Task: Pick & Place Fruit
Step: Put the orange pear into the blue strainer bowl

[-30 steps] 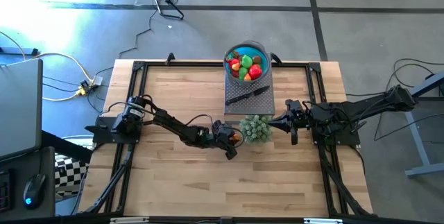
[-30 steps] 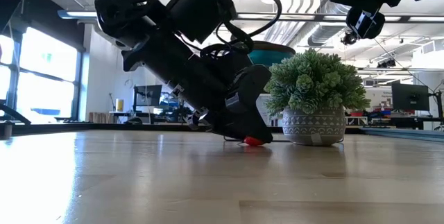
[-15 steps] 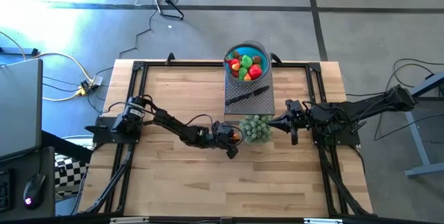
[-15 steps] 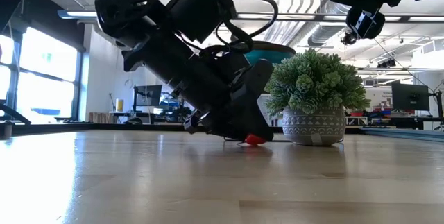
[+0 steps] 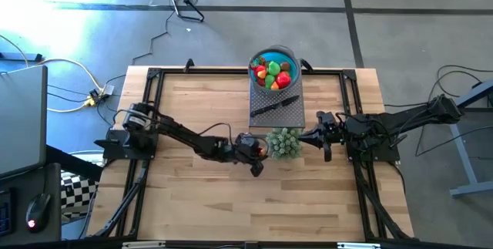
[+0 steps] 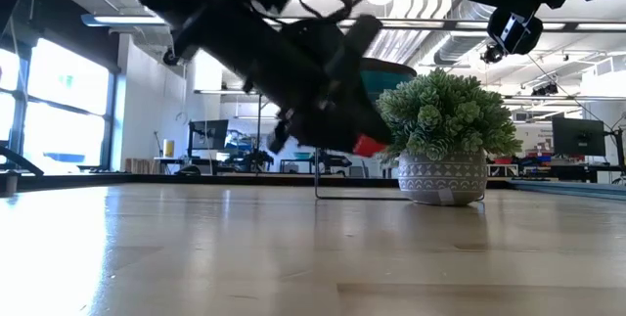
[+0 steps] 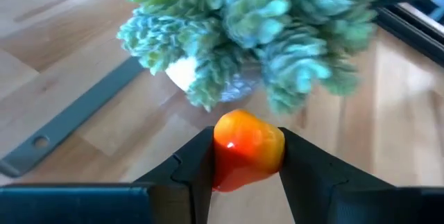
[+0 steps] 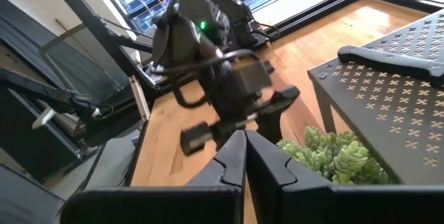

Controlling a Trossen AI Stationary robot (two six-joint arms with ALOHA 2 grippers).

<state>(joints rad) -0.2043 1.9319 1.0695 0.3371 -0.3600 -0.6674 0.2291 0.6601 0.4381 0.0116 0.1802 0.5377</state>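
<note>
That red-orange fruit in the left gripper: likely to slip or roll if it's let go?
Probably stiff: the red-orange fruit keeps its rounded shape between the left gripper fingers. Its glossy skin suggests it may be slippery, and only its sides are pinched, so it could slide out. Being rounded, it would likely roll if dropped on the table, perhaps toward the potted plant.
</note>
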